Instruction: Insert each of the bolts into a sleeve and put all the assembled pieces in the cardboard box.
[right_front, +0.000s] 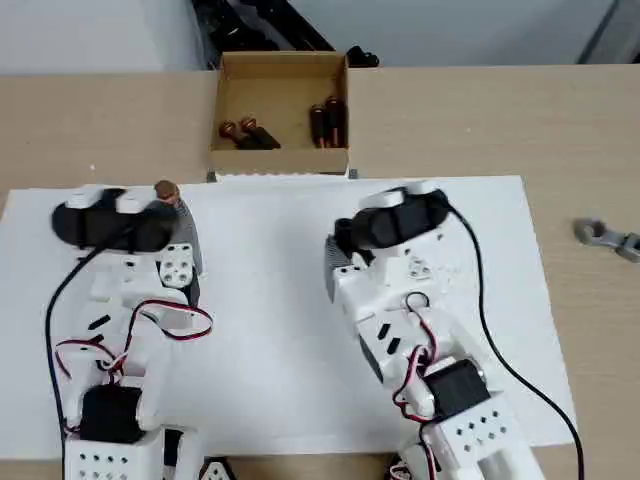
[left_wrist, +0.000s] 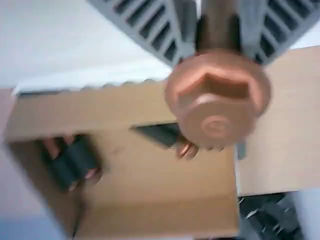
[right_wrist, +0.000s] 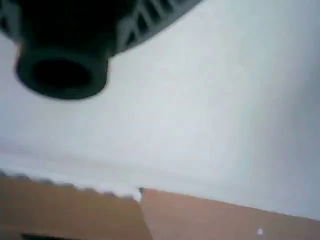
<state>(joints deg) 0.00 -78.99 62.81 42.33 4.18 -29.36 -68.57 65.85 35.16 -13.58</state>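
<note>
My left gripper (left_wrist: 217, 27) is shut on a copper bolt (left_wrist: 217, 97) whose hexagonal head faces the left wrist camera. From above, that bolt (right_front: 166, 190) shows at the left gripper (right_front: 172, 203), just off the near left corner of the cardboard box (right_front: 280, 160). My right gripper (right_wrist: 65, 25) is shut on a black sleeve (right_wrist: 62, 70), its open end above the white sheet (right_wrist: 200, 110). The right gripper (right_front: 340, 245) sits mid-table, in front of the box. Inside the box lie assembled bolt-and-sleeve pieces, some on the left (right_front: 248, 133) and some on the right (right_front: 328, 122).
A large white sheet (right_front: 270, 320) covers the table in front of the box. A small metal tool (right_front: 605, 236) lies on the bare wood at the far right. Both arm bases stand at the near edge.
</note>
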